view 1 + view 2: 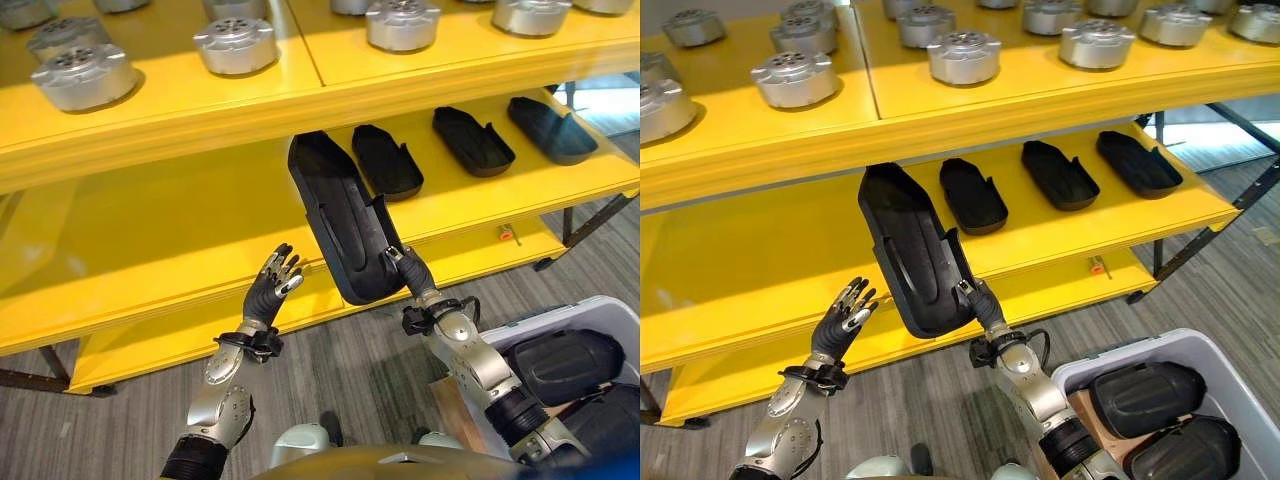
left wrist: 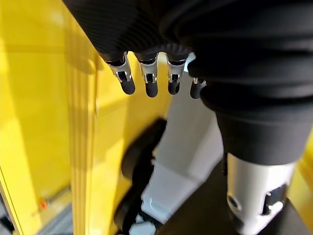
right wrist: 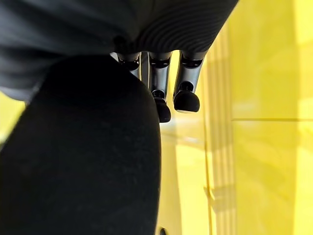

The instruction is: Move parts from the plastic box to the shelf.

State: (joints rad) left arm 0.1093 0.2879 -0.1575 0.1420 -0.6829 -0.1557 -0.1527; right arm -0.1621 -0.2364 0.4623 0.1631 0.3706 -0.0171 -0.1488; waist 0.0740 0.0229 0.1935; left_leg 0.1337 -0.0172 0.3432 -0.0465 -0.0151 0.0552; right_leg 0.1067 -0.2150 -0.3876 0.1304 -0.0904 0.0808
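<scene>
The right hand (image 1: 985,303) grasps one black part (image 1: 912,255) by its near end, raised over the middle yellow shelf (image 1: 740,270), where three black parts (image 1: 973,195) lie to the right. The left hand (image 1: 843,318) hangs released beside it. Two more parts fill the plastic box (image 1: 1230,375); grey discs (image 1: 965,55) line the top shelf.

Top tier carries round silver metal discs (image 1: 963,55) with hole patterns in their hubs, set in rows; one disc (image 1: 84,76) sits near the left edge, another (image 1: 403,23) further right. Small orange-tipped item (image 1: 506,235) lies on the lowest yellow board, under the right-hand end of the middle tier. Floor (image 1: 340,370) is grey wood-grain plank. Dark metal frame leg (image 1: 1200,240) runs diagonally at the right end.
</scene>
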